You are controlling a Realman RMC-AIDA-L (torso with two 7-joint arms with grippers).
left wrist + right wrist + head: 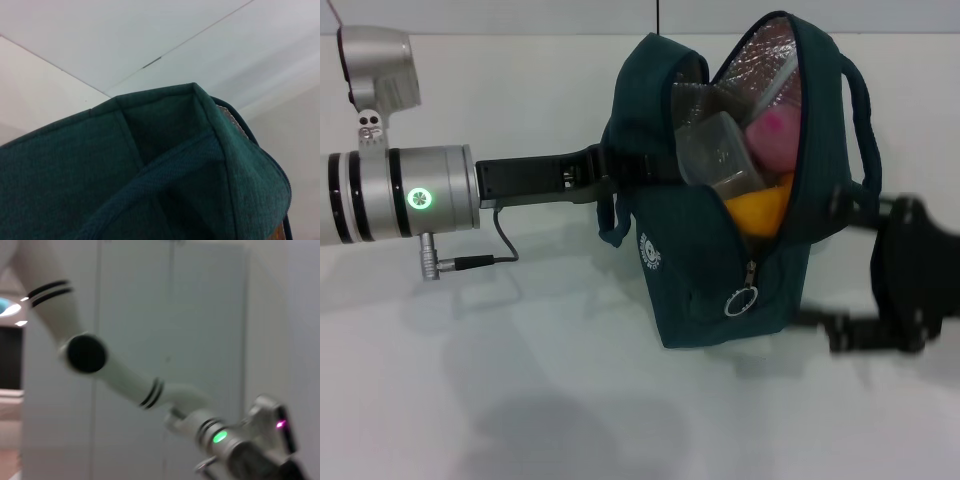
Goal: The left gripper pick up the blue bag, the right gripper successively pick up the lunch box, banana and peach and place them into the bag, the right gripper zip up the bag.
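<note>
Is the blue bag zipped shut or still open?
Open. The blue bag gapes at the top, showing foil lining, lunch box, peach and banana; the zipper pull hangs low.

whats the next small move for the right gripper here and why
Probably bring the right gripper in toward the ring pull low on the blue bag's zipper. The lunch box, peach and banana all sit inside, the top gapes open, and the left gripper holds the bag.
</note>
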